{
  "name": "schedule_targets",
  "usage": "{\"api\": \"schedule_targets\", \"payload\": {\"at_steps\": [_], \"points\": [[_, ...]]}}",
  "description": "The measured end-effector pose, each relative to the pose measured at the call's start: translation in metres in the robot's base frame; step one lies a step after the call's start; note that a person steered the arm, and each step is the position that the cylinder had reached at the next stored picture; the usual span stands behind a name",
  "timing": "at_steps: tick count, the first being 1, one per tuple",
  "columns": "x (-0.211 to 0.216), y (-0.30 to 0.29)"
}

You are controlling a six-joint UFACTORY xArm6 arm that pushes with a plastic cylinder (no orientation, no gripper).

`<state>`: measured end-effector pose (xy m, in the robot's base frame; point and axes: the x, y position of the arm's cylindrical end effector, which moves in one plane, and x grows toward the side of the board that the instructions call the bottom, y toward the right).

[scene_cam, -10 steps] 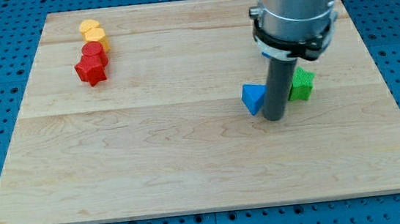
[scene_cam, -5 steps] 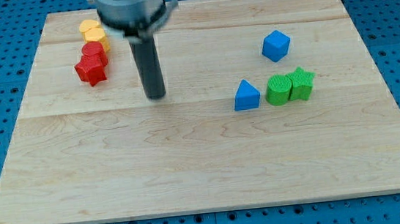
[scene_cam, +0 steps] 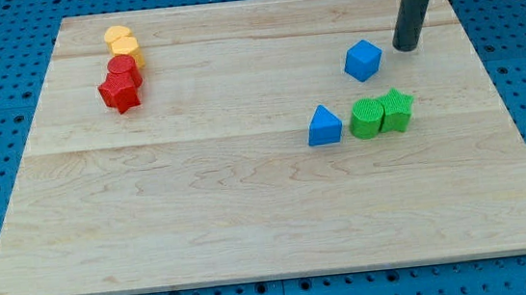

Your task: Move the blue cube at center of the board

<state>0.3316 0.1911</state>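
Observation:
The blue cube (scene_cam: 363, 60) sits on the wooden board (scene_cam: 248, 197) toward the view's upper right. My tip (scene_cam: 406, 47) stands just to the right of the cube and slightly above it in the view, with a small gap between them. A blue triangular block (scene_cam: 324, 126) lies below and to the left of the cube.
Two green blocks, a rounded one (scene_cam: 368, 118) and a star-like one (scene_cam: 397, 109), sit side by side right of the blue triangle. At the upper left, a yellow block (scene_cam: 121, 41), a red cylinder (scene_cam: 123, 70) and a red star (scene_cam: 119, 92) form a column.
My tip has jumped from the right-centre to the left-centre of the board, and now to the upper right beside the blue cube. No blocks moved in the last half second.

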Motion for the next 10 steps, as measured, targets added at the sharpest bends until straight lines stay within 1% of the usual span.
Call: {"api": "schedule_targets", "payload": {"at_steps": [2, 3, 4, 5, 9, 10], "points": [[0.017, -0.108], [0.029, -0.135], [0.047, -0.138], [0.047, -0.142], [0.045, -0.198], [0.055, -0.198]]}}
